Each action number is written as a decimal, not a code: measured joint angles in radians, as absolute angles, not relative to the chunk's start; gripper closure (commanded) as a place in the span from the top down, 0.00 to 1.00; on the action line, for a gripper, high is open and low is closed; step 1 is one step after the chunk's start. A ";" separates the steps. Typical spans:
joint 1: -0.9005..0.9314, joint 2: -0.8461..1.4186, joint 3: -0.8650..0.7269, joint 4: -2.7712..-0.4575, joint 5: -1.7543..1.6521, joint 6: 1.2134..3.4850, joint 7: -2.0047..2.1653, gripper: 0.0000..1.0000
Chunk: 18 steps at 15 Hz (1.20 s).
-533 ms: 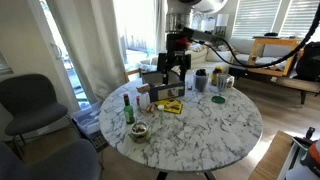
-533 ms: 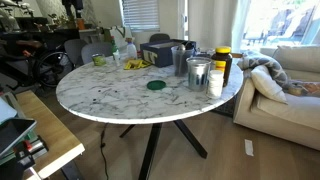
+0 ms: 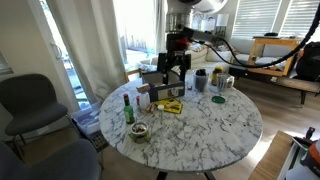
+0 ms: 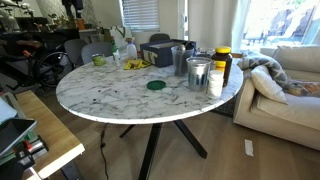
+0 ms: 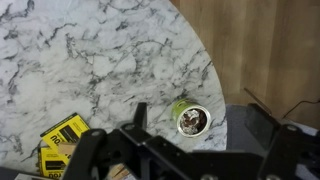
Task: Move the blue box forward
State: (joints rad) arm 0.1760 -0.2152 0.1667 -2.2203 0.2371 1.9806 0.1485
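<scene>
The blue box (image 3: 157, 93) is a shallow dark navy box on the far side of the round marble table (image 3: 200, 130). It also shows in an exterior view (image 4: 163, 50), partly behind other items. My gripper (image 3: 176, 70) hangs high above the table, away from the box, with fingers spread and nothing between them. In the wrist view my gripper (image 5: 208, 150) is open over the marble near the table edge. The box itself does not show clearly there.
A green bottle (image 3: 128, 108), a small bowl (image 3: 139, 130) (image 5: 188, 117), a yellow item (image 3: 172, 106) (image 5: 60, 140), a green lid (image 3: 218, 98) (image 4: 156, 85) and cups and cans (image 4: 197, 72) stand around. A grey chair (image 3: 30, 100) and a sofa (image 4: 285, 85) flank the table.
</scene>
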 measured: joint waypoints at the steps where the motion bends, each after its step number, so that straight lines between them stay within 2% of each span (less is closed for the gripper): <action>1: 0.173 -0.216 0.167 -2.220 0.228 1.985 0.151 1.00; 8: 0.086 -0.238 0.157 -2.269 0.029 2.123 0.323 1.00; 14: 0.054 -0.253 0.150 -2.291 0.015 2.155 0.418 1.00; 18: 0.001 -0.225 0.150 -2.293 -0.075 2.262 0.610 1.00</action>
